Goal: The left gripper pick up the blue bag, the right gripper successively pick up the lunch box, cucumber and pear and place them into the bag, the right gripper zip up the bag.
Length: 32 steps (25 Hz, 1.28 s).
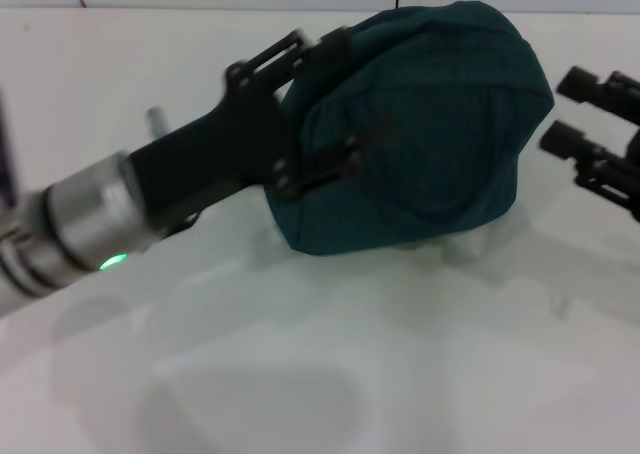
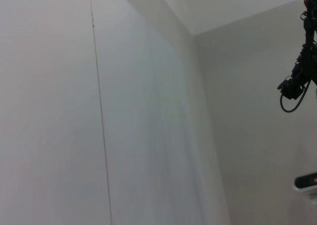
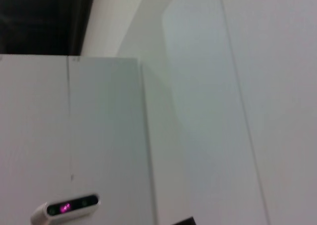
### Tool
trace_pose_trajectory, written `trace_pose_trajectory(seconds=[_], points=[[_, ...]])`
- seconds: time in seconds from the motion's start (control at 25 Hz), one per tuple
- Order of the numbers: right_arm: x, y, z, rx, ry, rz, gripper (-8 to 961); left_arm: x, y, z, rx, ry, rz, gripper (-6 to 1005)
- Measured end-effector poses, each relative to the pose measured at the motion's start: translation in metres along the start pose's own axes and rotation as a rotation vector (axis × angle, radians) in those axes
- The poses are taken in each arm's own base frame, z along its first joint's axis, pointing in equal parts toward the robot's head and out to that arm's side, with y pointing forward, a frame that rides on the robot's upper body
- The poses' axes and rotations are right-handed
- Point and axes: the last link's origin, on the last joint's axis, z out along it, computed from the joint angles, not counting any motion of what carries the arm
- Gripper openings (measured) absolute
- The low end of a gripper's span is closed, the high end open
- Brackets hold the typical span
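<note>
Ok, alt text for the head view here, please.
The left gripper is open at the blue bag's left side above the white table. The right gripper, fingers open, waits apart on the bag's right.

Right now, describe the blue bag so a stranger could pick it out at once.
Start at the white table in the head view: near its far edge sits the blue bag, a rounded dark teal fabric bundle. The left hand, black on a silver wrist with a green light, reaches against its left side, and the right hand waits apart on the right. It is the only soft, coloured thing there.
</note>
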Motion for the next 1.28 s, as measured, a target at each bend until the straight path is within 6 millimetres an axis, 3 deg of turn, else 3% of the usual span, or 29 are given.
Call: trace_pose_trajectory(seconds=[0.4, 0.8, 1.28], points=[[0.016, -0.003, 0.028, -0.077, 0.119, 0.014, 575, -0.004, 0.014, -0.044, 0.061, -0.049, 0.071, 759], [0.022, 0.008, 0.032, -0.147, 0.151, 0.028, 573, -0.008, 0.024, -0.051, 0.010, -0.081, 0.120, 759], [0.027, 0.014, 0.030, -0.185, 0.182, 0.031, 573, 0.001, 0.017, -0.058, -0.092, -0.108, 0.106, 760]])
